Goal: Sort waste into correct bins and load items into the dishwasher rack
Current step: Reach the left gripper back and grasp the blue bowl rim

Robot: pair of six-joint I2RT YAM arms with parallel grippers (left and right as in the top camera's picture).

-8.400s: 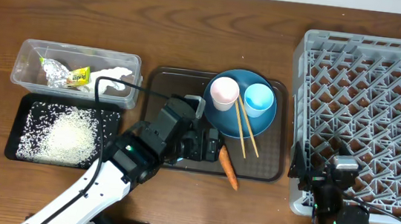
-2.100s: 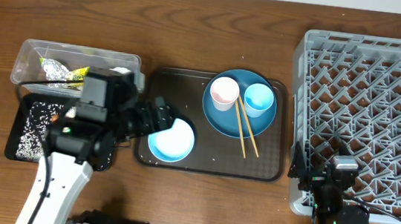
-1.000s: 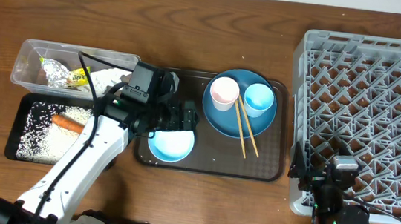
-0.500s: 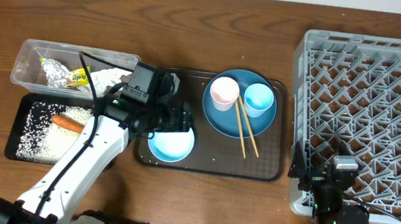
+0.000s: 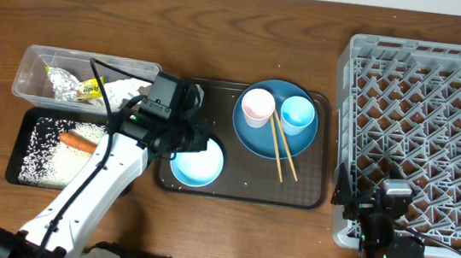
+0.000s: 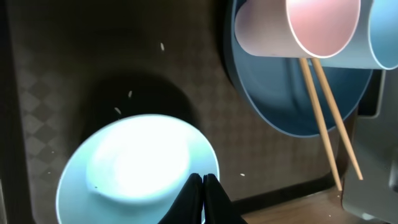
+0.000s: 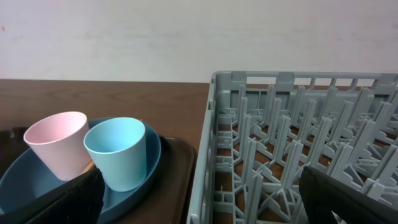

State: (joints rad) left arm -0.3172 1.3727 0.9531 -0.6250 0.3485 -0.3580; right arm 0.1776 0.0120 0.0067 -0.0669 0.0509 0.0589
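Surface: dark wood table (image 5: 222, 42), the whole of my working area.
Dishwasher rack: grey lattice dishwasher rack (image 5: 437, 125), just right of the serving tray; I see nothing loaded in it.
Serving tray: brown serving tray (image 5: 251, 181), mid-table, my reference for everything below.
Bins: clear tub (image 5: 32, 61) and black tray (image 5: 16, 167), both just left of the serving tray. The first holds foil (image 5: 68, 84) and tissue (image 5: 123, 90), the second rice (image 5: 48, 151) and the carrot (image 5: 79, 141).
Plate: blue plate (image 5: 251, 138) on the serving tray's right half, carrying 2 cups, pink (image 5: 258, 106) and blue (image 5: 297, 113), plus 2 chopsticks (image 5: 284, 152).
Bowl: light blue bowl (image 5: 201, 167), upright on the serving tray's left half, toward my side.
Bowl handling: I judge it rigid, light and glossy, so slippery. The thin rim is the only hold I get. Held at 1 point it will hang lopsided and want to swing, and I would treat it as breakable.
Left jaws: left gripper (image 6: 202, 182) sits over the serving tray's left half, its fingers drawn right together above the bowl, pinching nothing by the look of the wrist view.
Right jaws: right gripper (image 7: 202, 177) waits off the serving tray's near-right corner, spread wide, gripping nothing.
Caution: I would lift slowly and watch for the rim sliding out.
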